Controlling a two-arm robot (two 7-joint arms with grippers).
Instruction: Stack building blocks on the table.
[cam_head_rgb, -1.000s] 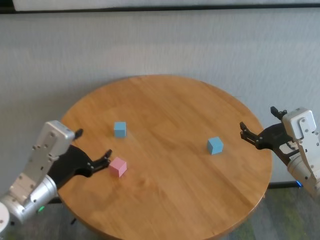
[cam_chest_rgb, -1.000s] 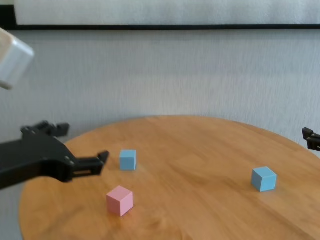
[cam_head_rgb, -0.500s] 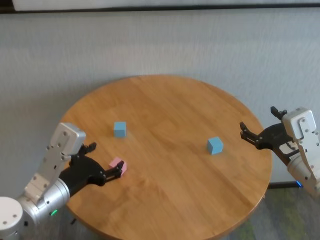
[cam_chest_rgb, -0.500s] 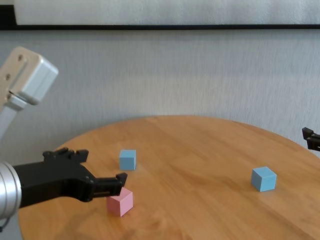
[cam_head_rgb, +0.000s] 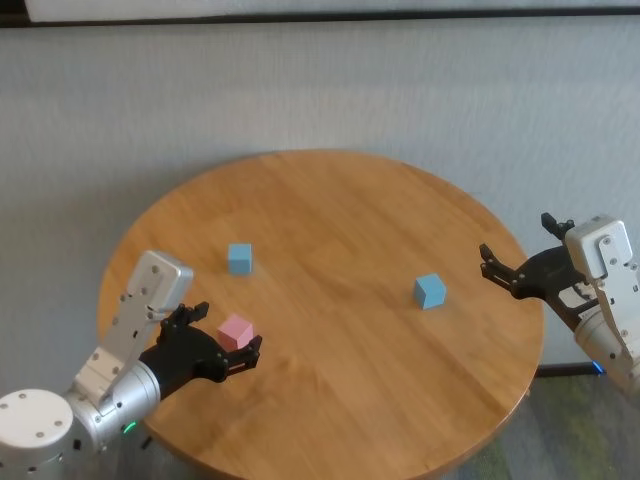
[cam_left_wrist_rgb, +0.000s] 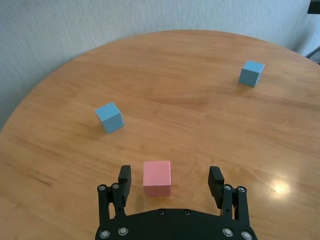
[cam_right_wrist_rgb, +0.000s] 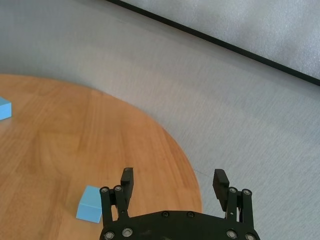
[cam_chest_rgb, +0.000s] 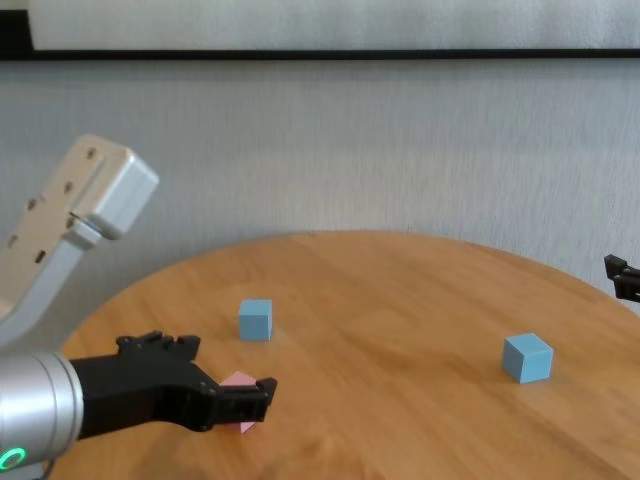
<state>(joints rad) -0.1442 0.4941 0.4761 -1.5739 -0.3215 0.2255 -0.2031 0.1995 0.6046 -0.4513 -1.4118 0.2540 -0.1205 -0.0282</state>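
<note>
Left gripper (cam_left_wrist_rgb: 169, 180) sits wide open with the small matte pale pink cube (cam_left_wrist_rgb: 157, 177) below and ahead of its fingers, not pinched, on the round honey-brown wooden worktop (cam_head_rgb: 340, 250). Two light blue cubes (cam_head_rgb: 239, 258) (cam_head_rgb: 430, 291) sit apart. Right gripper (cam_head_rgb: 515, 265) hovers open at the right edge.

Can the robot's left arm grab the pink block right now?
Probably yes. The left gripper is open with the pink block sitting beyond its fingertips on the table, and nothing blocks it. It only needs to move down to the block and close.
</note>
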